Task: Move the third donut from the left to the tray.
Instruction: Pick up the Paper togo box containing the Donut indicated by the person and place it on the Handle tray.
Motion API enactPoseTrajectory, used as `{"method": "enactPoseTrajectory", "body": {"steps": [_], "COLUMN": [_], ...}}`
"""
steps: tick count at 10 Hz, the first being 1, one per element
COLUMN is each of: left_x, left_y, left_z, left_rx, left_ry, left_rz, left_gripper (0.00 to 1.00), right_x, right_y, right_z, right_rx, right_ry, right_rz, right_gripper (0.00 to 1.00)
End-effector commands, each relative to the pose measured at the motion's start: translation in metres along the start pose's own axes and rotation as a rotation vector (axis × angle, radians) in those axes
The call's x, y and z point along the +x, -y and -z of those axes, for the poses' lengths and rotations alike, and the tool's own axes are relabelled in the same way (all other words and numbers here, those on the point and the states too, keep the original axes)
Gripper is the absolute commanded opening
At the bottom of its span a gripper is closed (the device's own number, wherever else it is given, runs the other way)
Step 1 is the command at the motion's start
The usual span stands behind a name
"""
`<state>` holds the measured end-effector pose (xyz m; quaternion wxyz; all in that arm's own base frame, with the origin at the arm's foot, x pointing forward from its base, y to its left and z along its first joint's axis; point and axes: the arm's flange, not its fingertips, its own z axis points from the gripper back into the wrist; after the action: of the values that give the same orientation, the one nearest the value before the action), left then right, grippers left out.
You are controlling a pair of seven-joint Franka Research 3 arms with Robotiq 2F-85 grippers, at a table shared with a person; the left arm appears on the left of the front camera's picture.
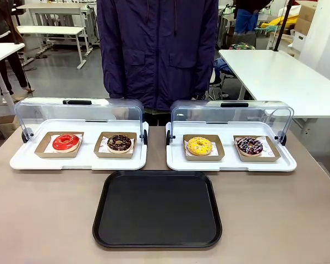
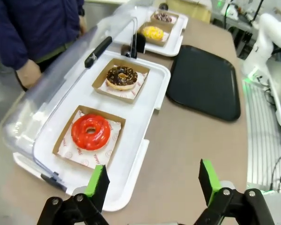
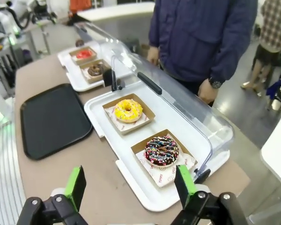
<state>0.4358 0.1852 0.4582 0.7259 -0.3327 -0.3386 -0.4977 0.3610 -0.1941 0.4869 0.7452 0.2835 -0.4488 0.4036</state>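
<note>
My brown counter (image 1: 38, 220) stands in a workshop with white tables (image 1: 275, 71) behind and a person in a navy jacket (image 1: 157, 49) at its far side. The yellow-iced donut (image 1: 199, 146), sprinkled and third from the left, sits in a cardboard tray (image 1: 218, 154) on the right-hand white display tray (image 1: 231, 164), beyond the black tray (image 1: 157, 212). My left hand (image 2: 153, 174) is spread wide, touching nothing. My right hand (image 3: 130, 178) is spread wide too, gripping nothing.

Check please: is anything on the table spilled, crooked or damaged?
Nothing stands out. The yellow donut sits centred in its cardboard tray, the clear lid behind it is raised, and the black tray lies flat.
</note>
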Motion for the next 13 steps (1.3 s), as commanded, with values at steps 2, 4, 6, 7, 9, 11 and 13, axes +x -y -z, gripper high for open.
{"method": "enactPoseTrajectory", "body": {"steps": [2, 4, 6, 7, 9, 11, 13], "left_x": [-0.002, -0.006, -0.011, -0.012, -0.009, -0.009, -0.009], "left_y": [0.009, 0.014, 0.012, 0.012, 0.01, 0.01, 0.01], "left_z": [-0.001, 0.0, 0.0, 0.0, -0.002, -0.002, -0.002], "left_rx": [-0.025, -0.031, -0.036, -0.034, -0.032, -0.032, -0.032], "left_ry": [0.07, 0.107, 0.144, 0.147, 0.101, 0.101, 0.101], "left_rz": [0.044, 0.064, 0.085, 0.094, 0.059, 0.059, 0.059], "left_gripper": [1.0, 1.0, 1.0, 1.0, 1.0, 1.0, 1.0], "right_x": [-0.01, -0.014, -0.016, -0.016, -0.02, -0.02, -0.02], "right_y": [0.005, 0.005, 0.008, 0.009, 0.004, 0.004, 0.004], "right_z": [-0.003, 0.0, -0.001, -0.001, 0.004, 0.004, 0.004], "right_rx": [0.025, 0.031, 0.023, 0.019, 0.032, 0.032, 0.032], "right_ry": [0.045, 0.046, 0.045, 0.045, 0.03, 0.03, 0.03], "right_rz": [-0.026, -0.013, 0.006, 0.013, 0.028, 0.028, 0.028], "right_gripper": [1.0, 1.0, 1.0, 1.0, 1.0, 1.0, 1.0]}}
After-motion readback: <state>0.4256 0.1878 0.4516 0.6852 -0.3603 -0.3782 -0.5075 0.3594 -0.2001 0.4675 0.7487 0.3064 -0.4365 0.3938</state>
